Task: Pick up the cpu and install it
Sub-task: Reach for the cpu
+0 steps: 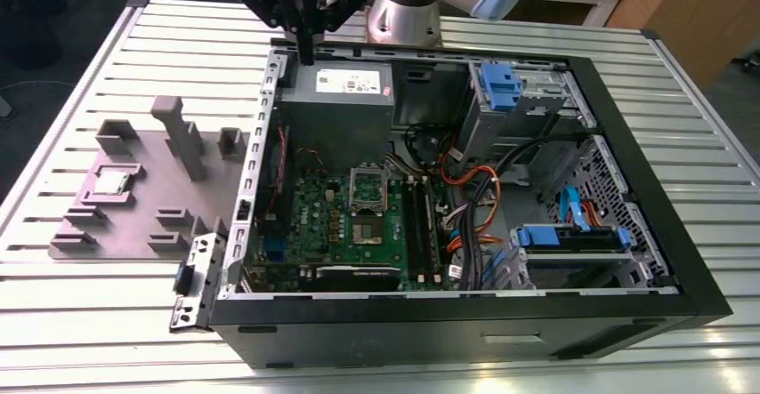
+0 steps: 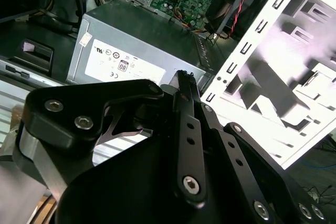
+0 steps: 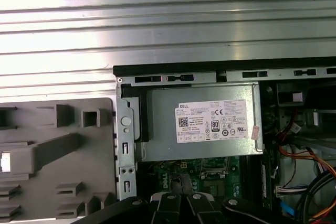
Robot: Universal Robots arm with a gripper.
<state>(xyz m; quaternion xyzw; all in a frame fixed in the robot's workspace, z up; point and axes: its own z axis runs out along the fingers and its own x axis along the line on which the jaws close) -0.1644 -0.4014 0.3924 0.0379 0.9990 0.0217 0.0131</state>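
The cpu (image 1: 116, 183), a small silvery square chip, lies in a recess of the grey fixture plate (image 1: 142, 225) on the exterior view's left, beside the open computer case (image 1: 475, 323). It also shows as a bright square (image 3: 5, 161) in the first wrist view. My gripper (image 1: 306, 56) hangs above the case's far edge, over the grey power supply (image 1: 336, 100), well away from the cpu. Its black fingers (image 2: 185, 80) are pressed together with nothing between them. The green motherboard (image 1: 344, 234) with its silver socket frame (image 1: 368, 185) lies inside the case.
The case stands on a slatted metal table (image 1: 95, 323). Inside it are orange and black cables (image 1: 475, 189), blue drive brackets (image 1: 570, 234) and the labelled power supply (image 3: 202, 129). Upright grey pegs (image 1: 178, 132) rise from the fixture plate.
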